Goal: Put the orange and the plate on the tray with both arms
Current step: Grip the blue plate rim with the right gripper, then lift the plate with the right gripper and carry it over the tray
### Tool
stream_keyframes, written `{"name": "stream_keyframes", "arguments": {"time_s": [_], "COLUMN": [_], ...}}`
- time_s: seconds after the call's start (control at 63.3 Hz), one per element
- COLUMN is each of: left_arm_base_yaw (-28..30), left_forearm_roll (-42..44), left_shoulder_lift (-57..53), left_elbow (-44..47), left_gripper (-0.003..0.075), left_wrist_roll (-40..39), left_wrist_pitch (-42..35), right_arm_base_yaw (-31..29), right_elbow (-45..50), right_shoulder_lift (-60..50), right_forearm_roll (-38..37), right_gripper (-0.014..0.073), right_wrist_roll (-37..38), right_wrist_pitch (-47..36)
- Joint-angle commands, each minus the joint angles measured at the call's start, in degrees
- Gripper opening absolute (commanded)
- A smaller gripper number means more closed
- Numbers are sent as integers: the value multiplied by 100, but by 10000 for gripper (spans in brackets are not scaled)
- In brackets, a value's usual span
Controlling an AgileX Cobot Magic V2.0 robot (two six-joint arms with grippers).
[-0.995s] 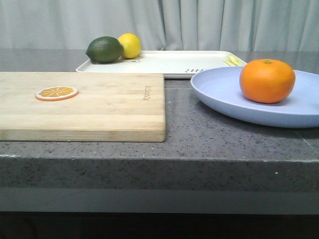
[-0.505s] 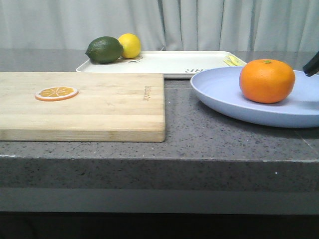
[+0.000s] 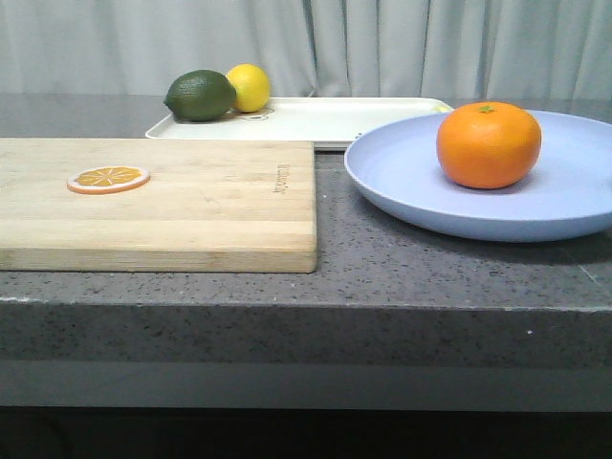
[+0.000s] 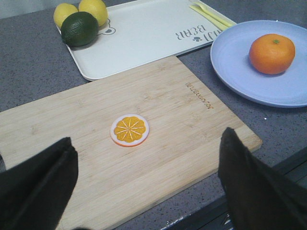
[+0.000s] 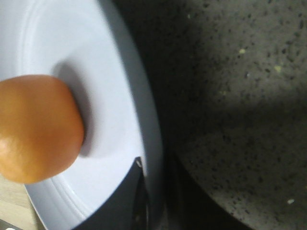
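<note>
The orange (image 3: 488,145) sits in the pale lavender-blue plate (image 3: 402,182) at the right of the counter. The cream-white tray (image 3: 325,120) lies behind it at the back. My right gripper (image 5: 148,201) is shut on the plate's rim (image 5: 144,124), one dark finger (image 5: 122,203) over the inside of the plate, with the orange (image 5: 33,129) close beside it. A dark shadow lies under the rim there. The right gripper is out of the front view. My left gripper (image 4: 146,139) is open and empty above the cutting board's near edge; orange (image 4: 272,53), plate (image 4: 230,52) and tray (image 4: 144,33) lie beyond it.
A wooden cutting board (image 3: 191,206) with a flat orange slice (image 3: 108,179) fills the left of the counter. A green avocado (image 3: 200,96) and a lemon (image 3: 249,87) sit at the tray's left end, yellow utensils (image 4: 211,14) at its right end. The counter's front edge (image 3: 306,301) is near.
The plate with the orange has shifted left and toward the tray. The right gripper, seen at the right edge half a second ago, has left the front view.
</note>
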Motion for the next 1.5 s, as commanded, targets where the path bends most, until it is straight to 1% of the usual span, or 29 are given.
{"name": "stream_keyframes", "arguments": {"time_s": [0.0, 0.142, 0.332, 0.474, 0.616, 0.711, 0.774, 0.837, 0.995, 1.137, 1.311, 1.485], "left_arm_base_yaw": [12, 12, 12, 12, 12, 12, 12, 12, 12, 12, 12, 12], "left_forearm_roll": [4, 4, 4, 4, 4, 4, 4, 4, -40, -40, -40, -40], "left_shoulder_lift": [2, 2, 2, 2, 2, 2, 2, 2, 2, 2, 2, 2], "left_elbow": [-155, -155, -155, -155, -155, -155, -155, -155, -155, -155, -155, -155], "left_gripper": [589, 589, 589, 589, 589, 589, 589, 589, 589, 589, 589, 589], "left_wrist_roll": [-43, -43, -43, -43, -43, -43, -43, -43, -43, -43, -43, -43], "left_wrist_pitch": [-479, -479, -479, -479, -479, -479, -479, -479, -479, -479, -479, -479], "right_arm_base_yaw": [1, 1, 1, 1, 23, 23, 30, 67, 278, 679, 1158, 1572], "right_elbow": [-125, -125, -125, -125, -125, -125, -125, -137, -204, -755, -1805, -3166], "right_shoulder_lift": [-179, -179, -179, -179, -179, -179, -179, -179, -172, -13, 482, 1252], "right_forearm_roll": [289, 289, 289, 289, 427, 666, 795, 810, 804, 804, 700, 119], "right_gripper": [-1, -60, -66, -66, -66, -66, -66, -66, -66, -66, -66, -66], "right_wrist_roll": [-73, -35, -28, -28, -28, -28, 45, 282, 713, 1122, 1738, 2504], "right_wrist_pitch": [130, 179, 234, 465, 509, 538, 511, 411, -73, -246, -327, -327]}}
